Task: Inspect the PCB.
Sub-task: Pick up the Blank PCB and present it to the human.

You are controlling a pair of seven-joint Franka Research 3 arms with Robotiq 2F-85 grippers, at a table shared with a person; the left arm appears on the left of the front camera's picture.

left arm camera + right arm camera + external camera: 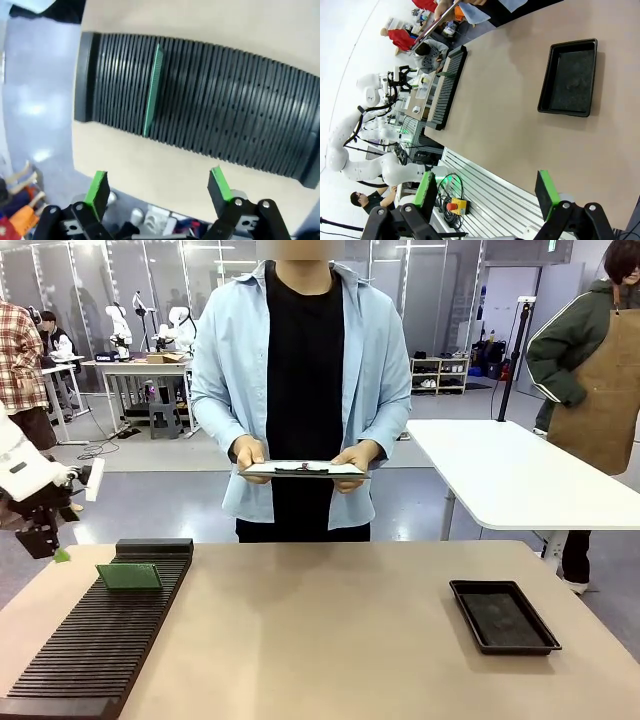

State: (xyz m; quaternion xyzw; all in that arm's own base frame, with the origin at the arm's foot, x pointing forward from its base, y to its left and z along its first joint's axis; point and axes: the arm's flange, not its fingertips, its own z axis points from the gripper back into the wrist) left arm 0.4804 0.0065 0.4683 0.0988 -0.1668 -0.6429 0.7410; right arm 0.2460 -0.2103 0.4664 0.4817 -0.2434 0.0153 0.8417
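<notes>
Just ahead of the left gripper (157,175) we see the thin green circuit board (152,92) only edge-on, its face hidden from us. The black ribbed slotted rack (225,115) holding it is cut off by the frame to one side of the gripper. Ahead of the right gripper (485,175), the floor of the shallow black rectangular tray (550,77) is plainly seen to be empty.

You see the left pincer (52,546) hanging off the table's (320,640) far left corner, with the PCB (128,576) standing in the rack (90,650) just right of it. Farther right a person holds a clipboard (303,469), and the tray (503,618) lies well apart.
</notes>
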